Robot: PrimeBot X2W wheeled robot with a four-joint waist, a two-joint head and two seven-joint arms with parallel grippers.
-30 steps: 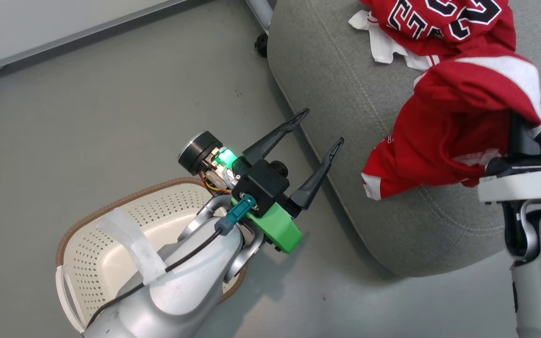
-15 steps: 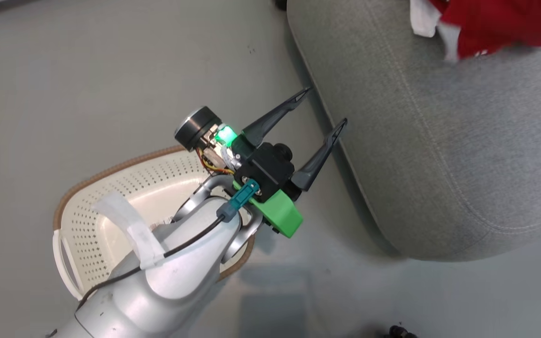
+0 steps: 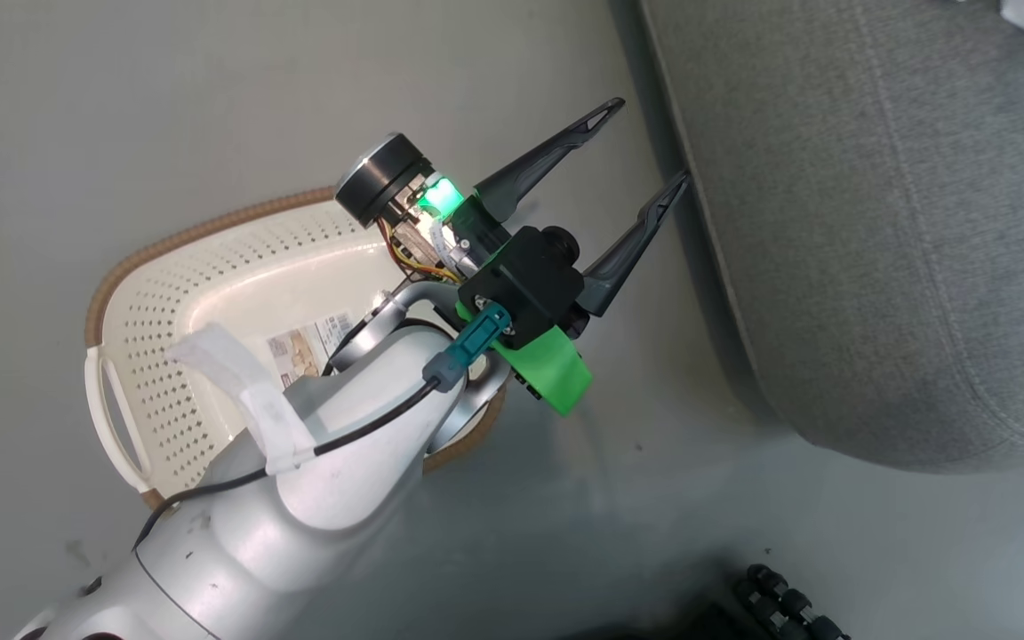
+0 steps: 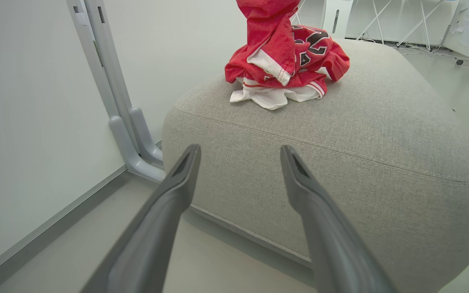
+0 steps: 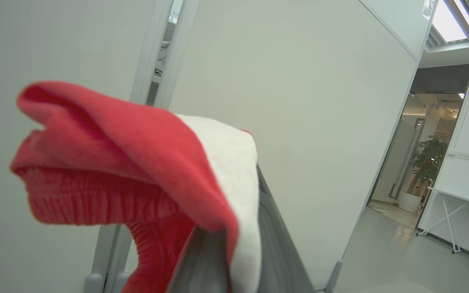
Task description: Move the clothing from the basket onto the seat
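With the basket (image 3: 210, 222) looking empty and the numbered shirt (image 4: 320, 44) already on the seat (image 3: 876, 222), my left gripper (image 3: 645, 142) hangs open and my right gripper (image 5: 265, 219) is clamped on the striped garment (image 5: 136, 162) above it, the last piece to drop.

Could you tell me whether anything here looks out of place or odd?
Yes: one red garment hangs bunched from the shut right gripper, reaching down to the numbered garment crumpled on the seat; it is not yet released.

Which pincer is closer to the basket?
Left. The left pincer hangs open just past the basket's rim; the right pincer holds a red garment up over the seat, farther away.
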